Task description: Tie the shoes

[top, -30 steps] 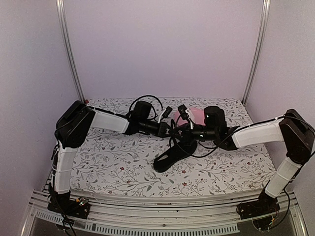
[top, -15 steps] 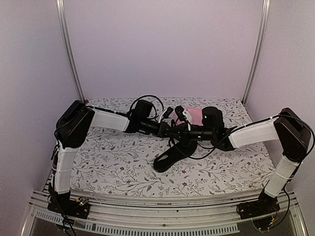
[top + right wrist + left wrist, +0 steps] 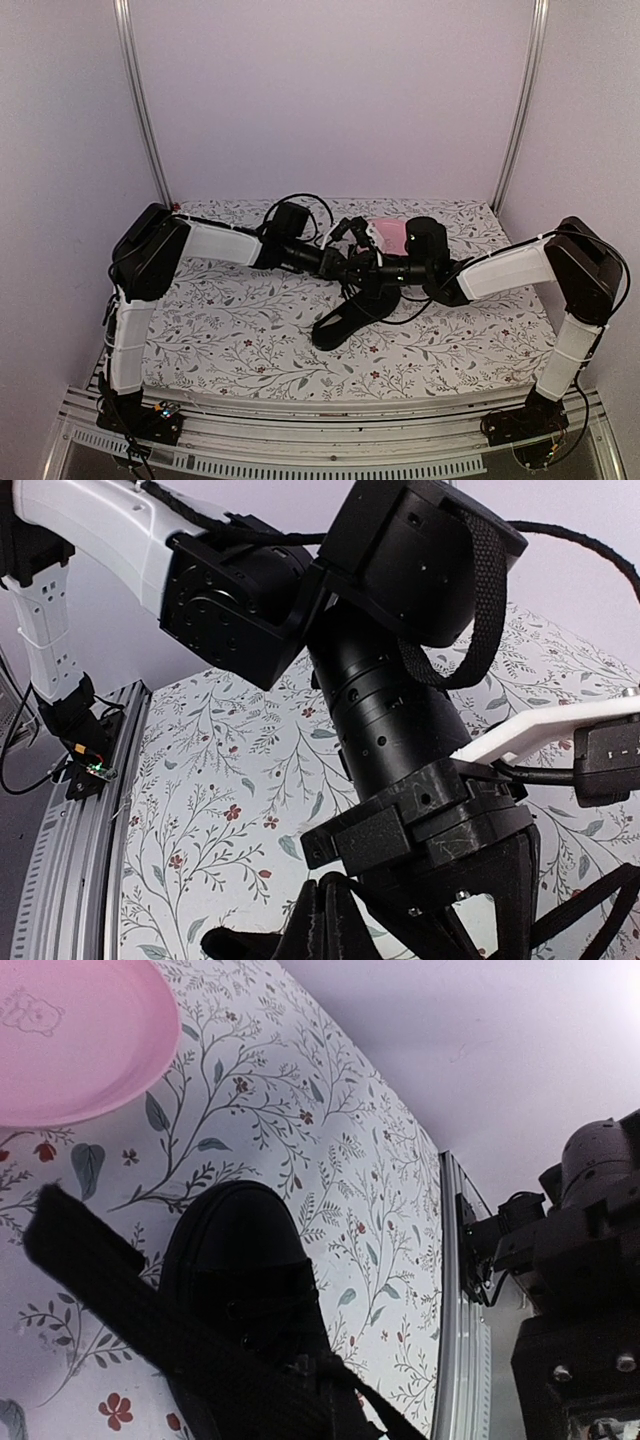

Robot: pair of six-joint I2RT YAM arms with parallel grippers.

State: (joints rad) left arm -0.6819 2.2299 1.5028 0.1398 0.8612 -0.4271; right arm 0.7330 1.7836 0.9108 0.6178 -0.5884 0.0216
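Shoe (image 3: 345, 320) is black, plate (image 3: 70, 1040) pink (bear outline), tablecloth (image 3: 240, 340) floral.

From above, the far end of the shoe (image 3: 337, 324) lies hidden beneath the left gripper (image 3: 352, 269) and right gripper (image 3: 372, 271), whose jaws are too dark to read. Behind the right gripper, the pink plate (image 3: 391, 234) is half hidden.

The shoe (image 3: 340, 322) lies in the middle of the table (image 3: 230, 330), with the plate (image 3: 392, 234) behind it, near its toe.
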